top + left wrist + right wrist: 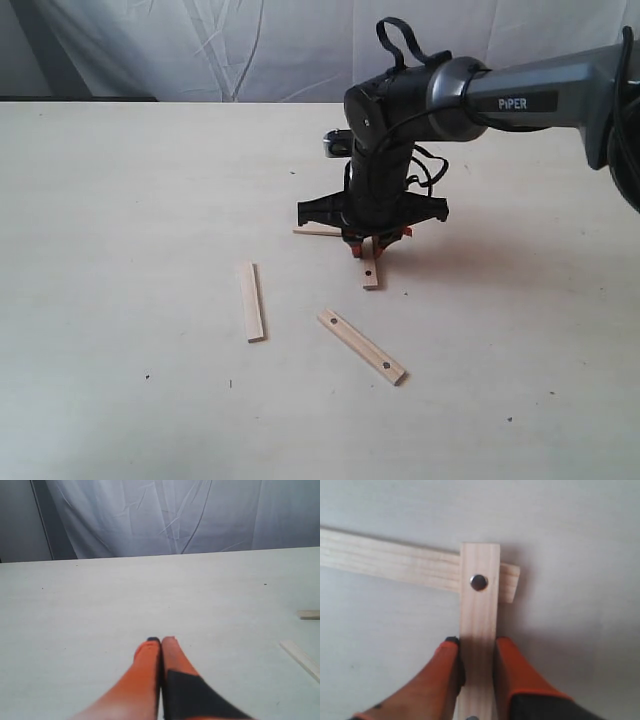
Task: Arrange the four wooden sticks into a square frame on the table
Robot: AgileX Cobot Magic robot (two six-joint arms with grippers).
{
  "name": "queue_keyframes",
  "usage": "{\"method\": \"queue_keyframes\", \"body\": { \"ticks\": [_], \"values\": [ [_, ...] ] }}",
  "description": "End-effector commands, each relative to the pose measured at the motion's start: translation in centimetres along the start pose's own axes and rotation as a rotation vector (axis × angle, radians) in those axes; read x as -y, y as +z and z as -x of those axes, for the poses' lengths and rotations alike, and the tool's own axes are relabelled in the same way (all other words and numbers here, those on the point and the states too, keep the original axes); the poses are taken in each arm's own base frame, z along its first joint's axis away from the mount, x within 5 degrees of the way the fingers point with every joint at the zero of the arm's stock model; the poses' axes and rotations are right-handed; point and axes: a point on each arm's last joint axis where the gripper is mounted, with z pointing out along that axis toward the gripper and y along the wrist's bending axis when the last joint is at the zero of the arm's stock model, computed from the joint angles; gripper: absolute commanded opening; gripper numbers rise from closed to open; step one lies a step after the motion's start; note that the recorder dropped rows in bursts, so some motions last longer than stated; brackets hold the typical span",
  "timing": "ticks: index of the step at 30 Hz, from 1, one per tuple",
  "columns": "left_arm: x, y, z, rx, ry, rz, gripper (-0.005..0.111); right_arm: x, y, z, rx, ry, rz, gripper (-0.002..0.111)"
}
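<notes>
First corner of the square: a dotted stick [479,615], clamped in the right gripper [476,647], crosses the end of a plain stick [390,560] near the middle of the table [120,200], its dot over the overlap. The spare plain stick [252,301] and spare dotted stick [362,346] lie nearer the front edge. The left gripper [161,645] is closed on nothing. The held stick is best squared to a right angle and set flat before release, lest the lower one shift
</notes>
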Motion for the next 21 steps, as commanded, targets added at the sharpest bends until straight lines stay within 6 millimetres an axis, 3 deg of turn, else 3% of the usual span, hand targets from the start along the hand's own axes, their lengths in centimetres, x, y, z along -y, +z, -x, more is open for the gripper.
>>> {"method": "queue_keyframes", "body": {
  "ticks": [1, 7, 12, 14, 21],
  "values": [
    [-0.01, 0.01, -0.03, 0.011, 0.002, 0.002, 0.0, 0.23, -0.15, 0.45, 0.03, 0.037, -0.01, 0.0],
    [-0.01, 0.01, -0.03, 0.011, 0.002, 0.002, 0.0, 0.51, -0.16, 0.59, 0.048, 0.099, -0.039, 0.005],
    [-0.01, 0.01, -0.03, 0.011, 0.002, 0.002, 0.0, 0.6, -0.17, 0.67, 0.057, 0.094, -0.049, 0.03],
    [-0.01, 0.01, -0.03, 0.011, 0.002, 0.002, 0.0, 0.61, -0.17, 0.69, 0.059, 0.096, -0.049, 0.035],
    [-0.01, 0.01, -0.03, 0.011, 0.002, 0.002, 0.0, 0.57, -1.13, 0.76, 0.071, 0.118, -0.036, 0.038]
  ]
}}
